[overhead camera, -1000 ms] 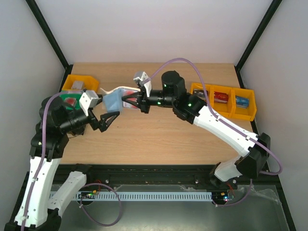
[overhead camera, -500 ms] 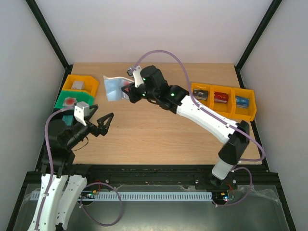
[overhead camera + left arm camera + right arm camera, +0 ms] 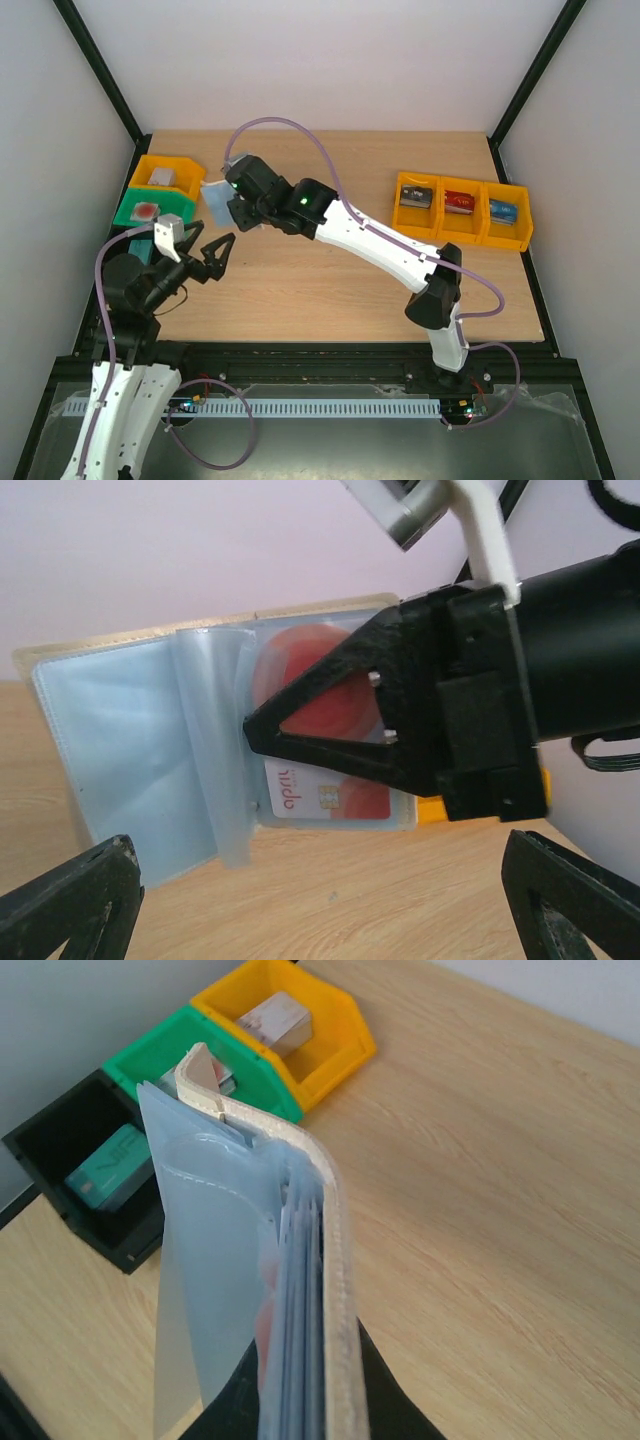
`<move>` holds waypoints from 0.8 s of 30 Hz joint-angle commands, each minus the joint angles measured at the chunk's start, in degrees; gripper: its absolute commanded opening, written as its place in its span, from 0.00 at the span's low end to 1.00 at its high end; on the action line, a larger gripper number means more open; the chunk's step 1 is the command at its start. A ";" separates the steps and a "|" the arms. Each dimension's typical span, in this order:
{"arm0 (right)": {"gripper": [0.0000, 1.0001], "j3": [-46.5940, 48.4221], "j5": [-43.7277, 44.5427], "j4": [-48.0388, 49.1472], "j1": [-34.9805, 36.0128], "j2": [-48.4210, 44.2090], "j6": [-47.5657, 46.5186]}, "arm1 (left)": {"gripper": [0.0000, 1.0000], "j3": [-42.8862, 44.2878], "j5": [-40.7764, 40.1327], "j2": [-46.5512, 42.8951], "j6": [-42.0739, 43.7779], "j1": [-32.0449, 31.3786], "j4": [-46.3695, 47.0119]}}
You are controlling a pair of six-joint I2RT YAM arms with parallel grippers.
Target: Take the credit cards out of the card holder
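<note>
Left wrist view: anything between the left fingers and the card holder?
No. Left fingers and card holder are separated only by bare table, shown in the left wrist view.

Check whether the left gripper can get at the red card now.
Probably, but awkwardly: the left gripper is open facing the card holder, nothing between, yet the right gripper clamps across the red card.

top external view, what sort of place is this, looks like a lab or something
Probably a robotics lab test cell: left arm and right arm bolted at the near edge of a wooden table, plain white walls boxing it in, small yellow bins on it.
</note>
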 commanded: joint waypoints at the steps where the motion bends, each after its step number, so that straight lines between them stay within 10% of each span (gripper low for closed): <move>1: 0.02 1.45 -5.70 -0.95 0.12 -2.82 -3.48 | 0.99 -2.30 1.71 1.31 -1.75 0.37 4.12; 18: 0.02 -11.65 -34.09 4.19 -0.20 -16.07 -20.22 | 0.99 1.26 2.95 5.61 6.49 2.64 -0.54; 24: 0.02 -18.62 -39.21 8.13 -0.99 -21.81 -22.66 | 0.99 3.71 27.18 4.84 5.52 3.93 5.87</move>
